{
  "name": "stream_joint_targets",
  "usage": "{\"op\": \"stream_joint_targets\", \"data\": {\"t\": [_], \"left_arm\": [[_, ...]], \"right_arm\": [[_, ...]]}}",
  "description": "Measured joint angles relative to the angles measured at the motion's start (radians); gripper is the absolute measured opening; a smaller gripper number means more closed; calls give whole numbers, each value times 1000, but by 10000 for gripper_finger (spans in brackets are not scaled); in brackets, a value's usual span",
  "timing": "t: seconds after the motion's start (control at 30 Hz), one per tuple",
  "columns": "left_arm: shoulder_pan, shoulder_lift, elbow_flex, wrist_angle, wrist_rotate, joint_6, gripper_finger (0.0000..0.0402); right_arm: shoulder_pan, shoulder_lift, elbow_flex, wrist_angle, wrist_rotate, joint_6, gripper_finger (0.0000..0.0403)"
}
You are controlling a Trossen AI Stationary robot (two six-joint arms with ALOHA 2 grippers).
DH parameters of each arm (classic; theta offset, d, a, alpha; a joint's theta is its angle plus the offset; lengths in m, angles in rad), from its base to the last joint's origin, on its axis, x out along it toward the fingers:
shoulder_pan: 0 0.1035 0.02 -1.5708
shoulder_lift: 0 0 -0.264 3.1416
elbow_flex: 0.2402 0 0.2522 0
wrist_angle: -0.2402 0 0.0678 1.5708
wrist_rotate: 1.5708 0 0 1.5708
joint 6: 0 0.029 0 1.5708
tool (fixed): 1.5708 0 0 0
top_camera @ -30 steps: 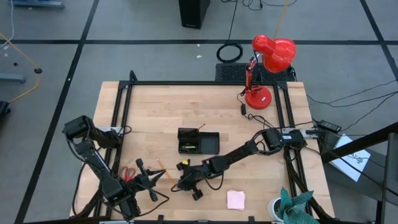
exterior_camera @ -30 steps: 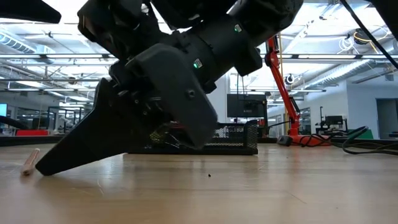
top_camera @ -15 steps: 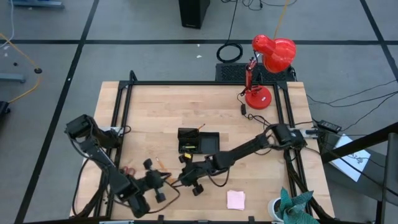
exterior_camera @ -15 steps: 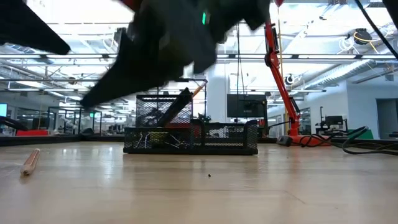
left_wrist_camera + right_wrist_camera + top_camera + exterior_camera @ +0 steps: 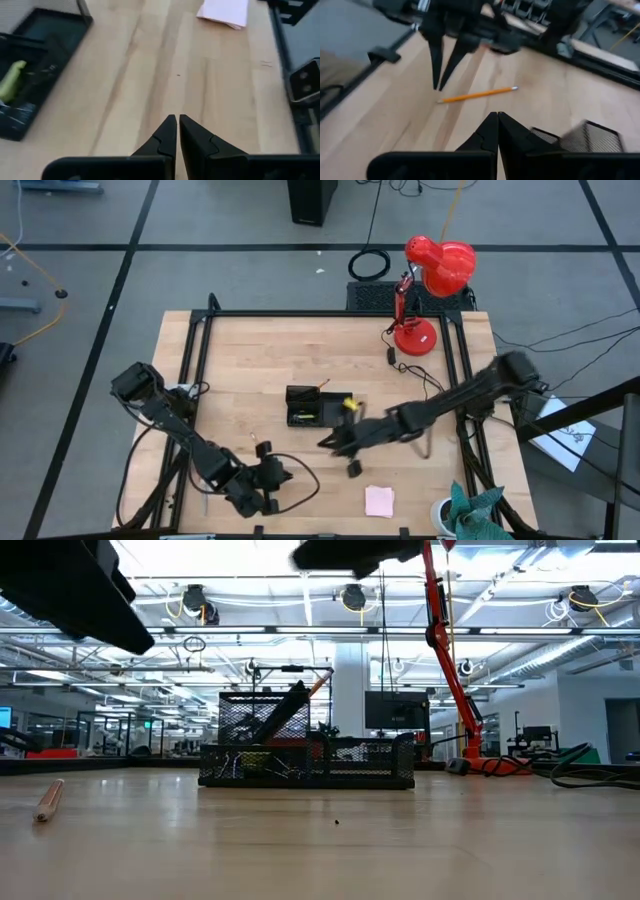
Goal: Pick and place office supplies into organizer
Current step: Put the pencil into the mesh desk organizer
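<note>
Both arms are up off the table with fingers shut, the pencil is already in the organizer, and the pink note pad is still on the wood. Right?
Not quite. The pencil is not in the organizer; the right wrist view shows it lying on the bare table, beside the left gripper. The rest holds: the right gripper is also shut, and the pink note pad lies on the wood.

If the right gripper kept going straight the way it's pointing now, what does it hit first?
Probably the orange pencil on the table just ahead of the shut right gripper; beyond it stands the left gripper. Depth is unclear.
</note>
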Motion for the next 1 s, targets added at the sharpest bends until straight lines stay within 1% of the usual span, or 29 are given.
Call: {"op": "stream_joint_targets", "data": {"t": [0.1,0.23,0.43,0.57,0.73,0.87,1.0], "left_arm": [[6,17,0,15,44,-12,26],[9,66,0,15,93,-31,26],[15,135,0,14,116,-57,26],[27,186,0,7,143,-90,26],[29,228,6,0,186,-172,26],[0,225,5,-40,191,-250,26],[-47,191,5,-100,200,-332,26]], "right_arm": [[1,-131,-124,67,3,33,0],[1,-280,-256,140,5,59,0],[1,-427,-394,245,7,70,0],[-1,-472,-441,292,7,69,0],[-1,-479,-446,290,7,69,0],[-1,-479,-446,288,7,68,0],[-2,-479,-446,284,7,68,0]]}}
